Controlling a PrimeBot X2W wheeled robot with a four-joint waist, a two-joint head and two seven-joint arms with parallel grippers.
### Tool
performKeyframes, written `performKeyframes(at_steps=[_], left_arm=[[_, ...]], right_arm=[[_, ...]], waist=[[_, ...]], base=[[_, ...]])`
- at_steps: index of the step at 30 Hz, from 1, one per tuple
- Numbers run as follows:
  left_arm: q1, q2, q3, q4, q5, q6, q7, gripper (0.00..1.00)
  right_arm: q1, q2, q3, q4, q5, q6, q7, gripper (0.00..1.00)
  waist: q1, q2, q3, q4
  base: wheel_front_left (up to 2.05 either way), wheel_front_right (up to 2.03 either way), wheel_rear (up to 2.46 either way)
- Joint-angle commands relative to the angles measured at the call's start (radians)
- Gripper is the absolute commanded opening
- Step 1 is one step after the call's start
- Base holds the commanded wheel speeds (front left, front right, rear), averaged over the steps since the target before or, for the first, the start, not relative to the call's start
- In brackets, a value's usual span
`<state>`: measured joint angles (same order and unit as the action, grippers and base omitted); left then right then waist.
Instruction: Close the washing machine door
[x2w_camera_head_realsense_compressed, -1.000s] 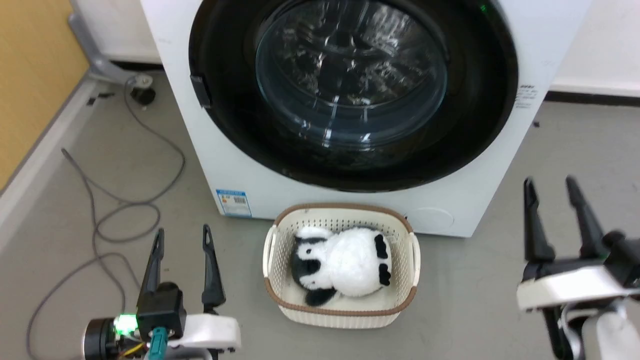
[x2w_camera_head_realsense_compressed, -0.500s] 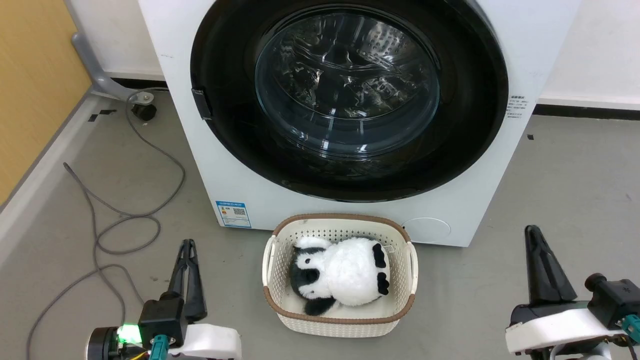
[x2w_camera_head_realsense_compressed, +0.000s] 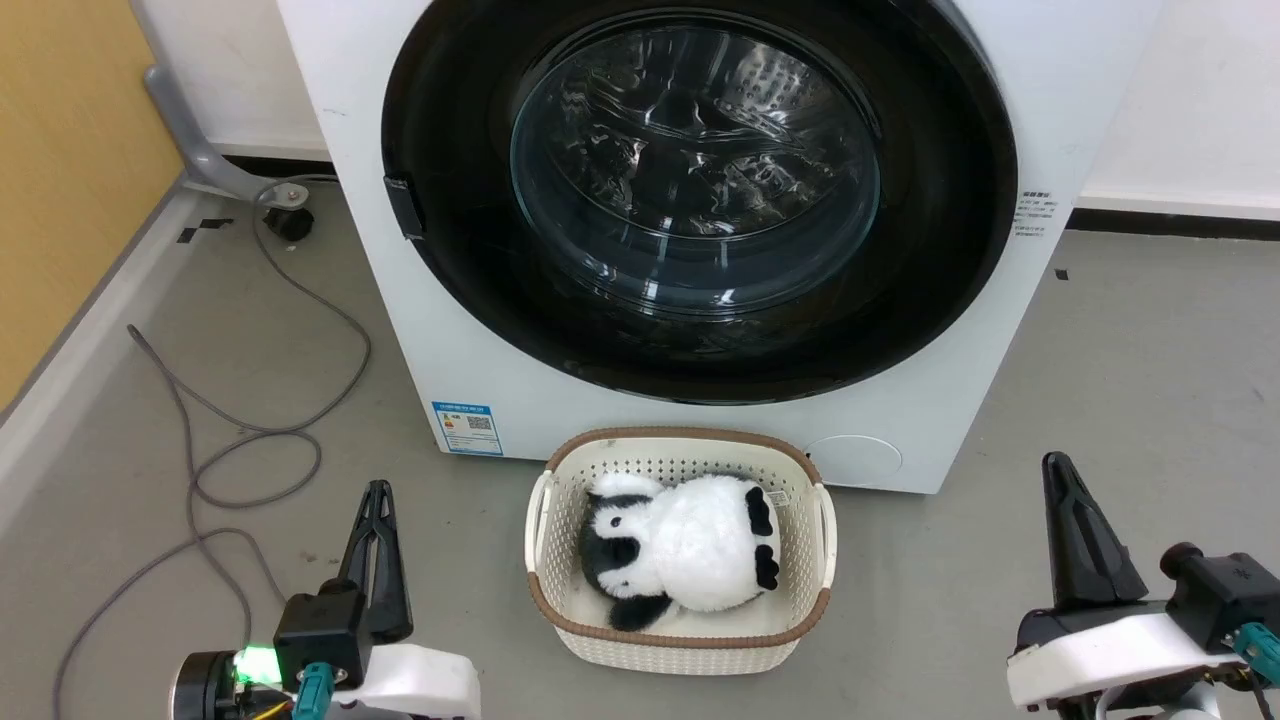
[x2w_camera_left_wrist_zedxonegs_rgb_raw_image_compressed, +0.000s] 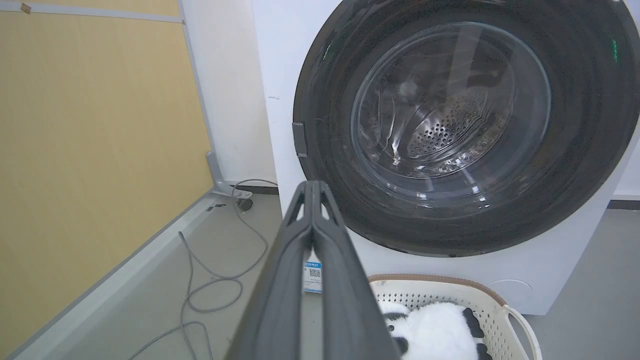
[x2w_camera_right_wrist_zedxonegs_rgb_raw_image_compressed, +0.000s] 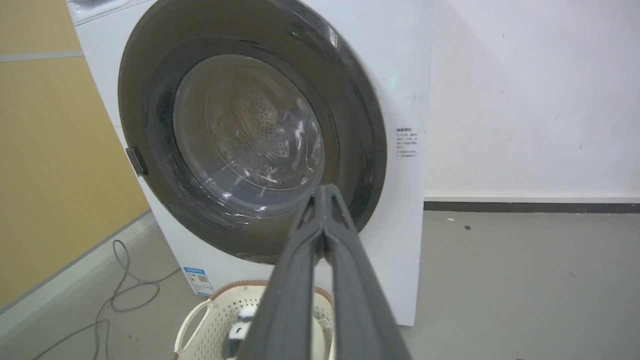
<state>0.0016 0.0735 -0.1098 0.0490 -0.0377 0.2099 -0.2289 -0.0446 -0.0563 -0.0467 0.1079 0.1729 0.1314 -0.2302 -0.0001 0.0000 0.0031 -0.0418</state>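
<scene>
The big round shiny black washing machine door (x2w_camera_head_realsense_compressed: 700, 200) is seen flat on the white boxy washing machine (x2w_camera_head_realsense_compressed: 480, 380), ahead of the left pincer (x2w_camera_head_realsense_compressed: 378, 492) and right pincer (x2w_camera_head_realsense_compressed: 1060, 470) — both pinched together, empty. Only a soft check push is needed.

I see the washing machine (x2w_camera_head_realsense_compressed: 440, 340) white and the washing machine door (x2w_camera_head_realsense_compressed: 450, 270) glossy black. The basket (x2w_camera_head_realsense_compressed: 690, 645) is cream, dotted with holes, brown-rimmed; the plush toy (x2w_camera_head_realsense_compressed: 700, 540) black-and-white; the floor (x2w_camera_head_realsense_compressed: 1100, 380) grey.
</scene>
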Motion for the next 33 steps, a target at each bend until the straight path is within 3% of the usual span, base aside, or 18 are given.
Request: performKeyframes(at_steps=[1,33], left_arm=[[0.000,-0.003,0.005,-0.005,0.005,-0.006,0.006,0.00],[-0.001,-0.009,0.036,-0.018,0.014,-0.066,0.072,0.00]], right_arm=[[0.006,0.001,0.002,-0.010,-0.010,0.000,0.006,0.00],[0.017,0.002,0.015,-0.039,-0.058,0.000,0.072,0.00]], waist=[[0.0001,0.0000,0.000,0.001],[0.0001,0.0000,-0.001,0.013]], base=[[0.00,0.00,0.00],[0.00,0.00,0.00]])
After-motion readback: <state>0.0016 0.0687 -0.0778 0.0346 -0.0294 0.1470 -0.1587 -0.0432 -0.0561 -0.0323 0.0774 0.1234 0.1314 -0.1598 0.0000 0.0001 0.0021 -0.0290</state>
